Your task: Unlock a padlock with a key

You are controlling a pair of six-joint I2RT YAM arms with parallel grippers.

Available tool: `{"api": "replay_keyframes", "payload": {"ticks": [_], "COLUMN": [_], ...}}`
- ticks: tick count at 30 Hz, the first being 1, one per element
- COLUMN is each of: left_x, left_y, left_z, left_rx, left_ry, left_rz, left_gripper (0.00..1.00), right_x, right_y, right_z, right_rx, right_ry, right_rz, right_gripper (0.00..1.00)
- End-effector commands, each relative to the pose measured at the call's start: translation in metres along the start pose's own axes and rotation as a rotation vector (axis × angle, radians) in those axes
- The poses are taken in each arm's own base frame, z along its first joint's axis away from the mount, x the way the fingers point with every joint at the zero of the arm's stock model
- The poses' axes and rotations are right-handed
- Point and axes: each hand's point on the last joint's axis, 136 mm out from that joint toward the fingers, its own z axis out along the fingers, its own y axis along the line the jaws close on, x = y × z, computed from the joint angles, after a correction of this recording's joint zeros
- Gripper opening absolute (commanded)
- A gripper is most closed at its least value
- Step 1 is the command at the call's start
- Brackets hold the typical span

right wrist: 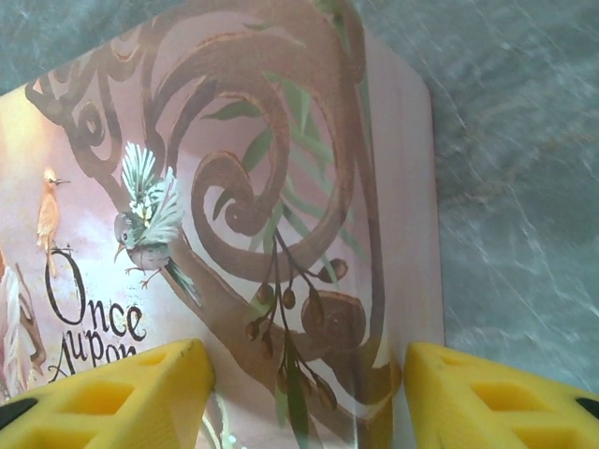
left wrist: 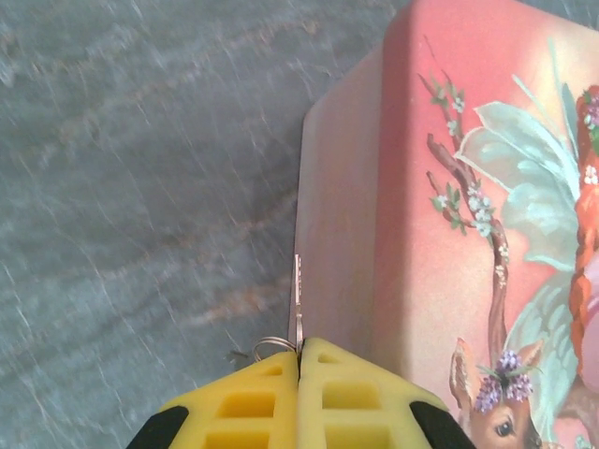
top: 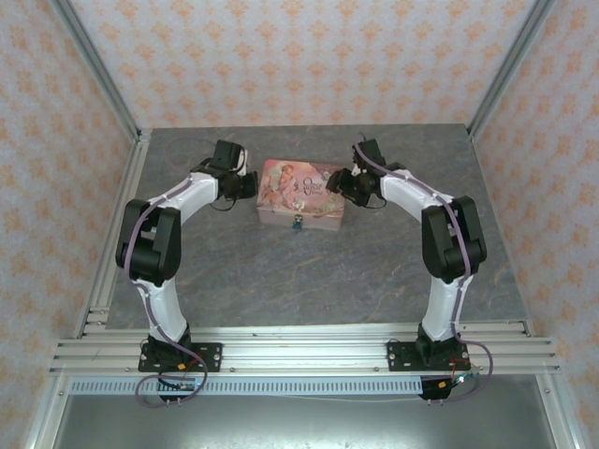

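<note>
The tiny dark teal padlock [top: 297, 223] hangs on the front face of the pink picture-lidded tin [top: 301, 191]. My left gripper [top: 245, 184] is at the tin's left end, shut on the thin metal key [left wrist: 299, 301]. The key's blade sticks out past the yellow fingertips, edge-on, beside the tin's side wall [left wrist: 337, 243]. A small wire ring [left wrist: 266, 345] shows at the key's base. My right gripper [top: 344, 181] is open over the tin's right end, its yellow fingers [right wrist: 140, 393] standing apart above the lid's corner [right wrist: 309, 281].
The tin sits at the back middle of the grey marbled table [top: 309, 271]. Patterned walls with metal frame posts [top: 103, 75] close in the sides and back. Aluminium rails [top: 299, 351] run along the near edge by the arm bases.
</note>
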Motion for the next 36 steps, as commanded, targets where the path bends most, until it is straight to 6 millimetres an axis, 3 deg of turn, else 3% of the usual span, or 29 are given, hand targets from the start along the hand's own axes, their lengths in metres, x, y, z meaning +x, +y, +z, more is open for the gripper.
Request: {"api": "replay_keyframes", "payload": {"ticks": [1,9,12,16,22,26,30,36], "left_x": [0.015,0.035,0.043,0.059,0.089,0.106,0.124,0.151], "left_y": [-0.027,-0.008,0.000,0.014,0.015,0.009,-0.021,-0.064], "left_z": [-0.010,-0.040,-0.055,-0.081,-0.114,-0.134,-0.157,-0.182], "left_rx": [0.074,0.024,0.042,0.037,0.052,0.112,0.297,0.528], "left_ry": [-0.003,0.010,0.006,0.000,-0.026,-0.066,-0.093,-0.082], "left_rz": [0.014,0.049,0.026,0.030,0.058,0.046,0.068,0.141], "left_gripper": [0.00,0.00,0.00,0.00,0.00,0.00,0.00,0.00], "right_x": [0.034,0.019,0.032,0.067,0.122,0.147,0.165,0.178], "right_y": [-0.026,-0.018,-0.018,-0.015,-0.023,-0.015,-0.001,0.022], "right_z": [-0.005,-0.079,-0.101,-0.120,-0.121,-0.112,-0.093,-0.054], "right_rx": [0.130,0.161,0.169,0.196,0.204,0.143,0.118,0.097], "right_ry": [0.058,-0.127,-0.178,-0.229,-0.230,-0.248,-0.219,-0.160], "right_rz": [-0.010,-0.055,-0.086,-0.169,-0.180,-0.160,-0.170,-0.214], "right_gripper": [0.62,0.64,0.64,0.64,0.62,0.58,0.56,0.56]}}
